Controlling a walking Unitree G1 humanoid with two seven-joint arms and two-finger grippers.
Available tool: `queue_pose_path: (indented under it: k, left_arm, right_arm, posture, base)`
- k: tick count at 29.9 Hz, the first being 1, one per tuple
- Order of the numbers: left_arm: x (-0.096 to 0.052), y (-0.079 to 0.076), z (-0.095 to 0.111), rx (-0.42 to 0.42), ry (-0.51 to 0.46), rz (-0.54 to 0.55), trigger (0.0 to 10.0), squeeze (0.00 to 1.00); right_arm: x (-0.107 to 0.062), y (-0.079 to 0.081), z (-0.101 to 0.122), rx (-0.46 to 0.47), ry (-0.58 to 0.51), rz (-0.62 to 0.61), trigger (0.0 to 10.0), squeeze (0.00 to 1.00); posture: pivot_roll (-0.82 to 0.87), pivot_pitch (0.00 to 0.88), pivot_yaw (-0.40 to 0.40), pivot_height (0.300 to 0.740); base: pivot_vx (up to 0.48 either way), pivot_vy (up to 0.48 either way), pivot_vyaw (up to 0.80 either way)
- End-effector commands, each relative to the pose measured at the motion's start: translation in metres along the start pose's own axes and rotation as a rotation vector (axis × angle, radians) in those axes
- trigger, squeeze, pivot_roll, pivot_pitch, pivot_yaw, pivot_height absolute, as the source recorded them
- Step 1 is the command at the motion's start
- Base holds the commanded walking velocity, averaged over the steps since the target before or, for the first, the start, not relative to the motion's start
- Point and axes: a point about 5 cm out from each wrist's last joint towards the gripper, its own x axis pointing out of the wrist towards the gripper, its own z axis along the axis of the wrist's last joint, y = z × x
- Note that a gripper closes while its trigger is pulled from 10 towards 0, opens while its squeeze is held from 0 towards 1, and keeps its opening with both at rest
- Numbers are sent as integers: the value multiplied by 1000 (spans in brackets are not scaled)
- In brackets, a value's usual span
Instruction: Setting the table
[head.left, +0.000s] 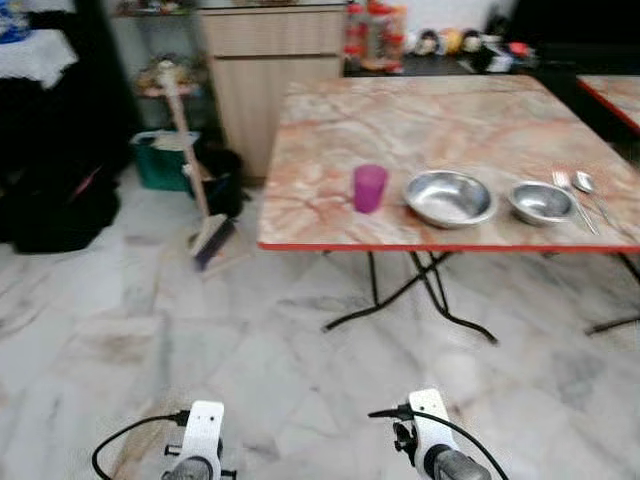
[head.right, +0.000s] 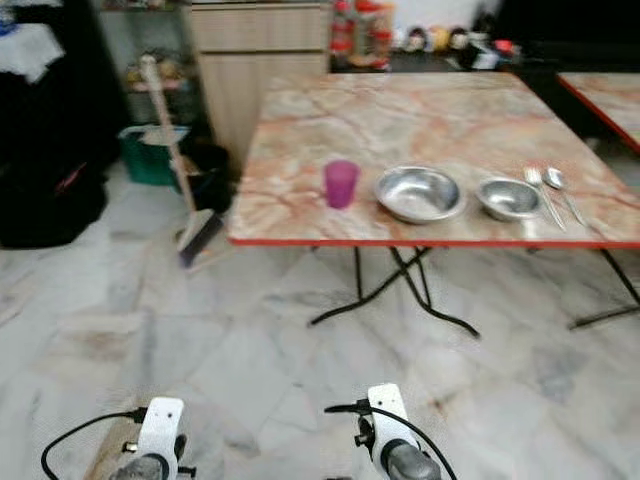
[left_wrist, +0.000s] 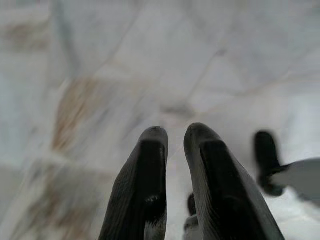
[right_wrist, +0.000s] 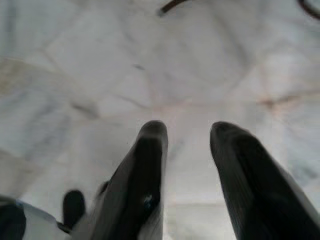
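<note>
While the robot stood back from the table, these were the notes taken.

Place setting: a translucent purple plastic cup (head.left: 369, 187), a large round steel bowl (head.left: 450, 197), a small round steel bowl (head.left: 541, 202) and a steel fork and spoon (head.left: 580, 190) lay in a row near the front edge of the marble-patterned folding table with a red rim (head.left: 400, 243).
Handling: cup judged light and stiff, best taken round its wall; bowls judged light, slick and hard, best pinched at the rim; cutlery thin and flat, likely awkward to lift off the top.
Left gripper (left_wrist: 175, 137): fingers nearly together, holding nothing, pointed at the pale marble floor (head.left: 150, 330).
Right gripper (right_wrist: 189, 134): fingers parted, a clear gap between, holding nothing, over the floor.
Reach: both arms low, well apart from the table.
Surroundings: a wooden-handled broom (head.left: 195, 180) leaned beside a green plastic bin (head.left: 160, 160) and a light wooden cabinet (head.left: 270, 60).
</note>
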Motion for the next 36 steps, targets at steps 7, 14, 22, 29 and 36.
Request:
queue_pose_path:
  k: [7,14,22,29,36]
  left_arm:
    - [-2,3,-8,-3,22,3,10000,0]
    - [-2,0,-9,-12,23,-2,10000,0]
    - [-3,-3,-10,-23,25,-4,10000,0]
    - [-3,-5,-11,-27,27,-9,10000,0]
    - [-3,-6,-12,-32,29,-10,10000,0]
  right_arm:
    - [1,3,2,20,-17,6,10000,0]
    - [0,2,1,21,-17,5,10000,0]
    - [0,1,0,18,-16,6,10000,0]
    - [-1,0,-1,17,-13,6,10000,0]
    - [-1,0,0,6,-16,8,10000,0]
  posture:
    - [-93,0,2,740]
    - [-94,0,-4,740]
    - [-94,0,-13,740]
    - [-95,0,-15,740]
    - [-96,0,-24,740]
  base:
    - [0,0,-632]
    - [0,0,0]
    - [0,0,0]
    - [0,0,0]
    - [0,0,0]
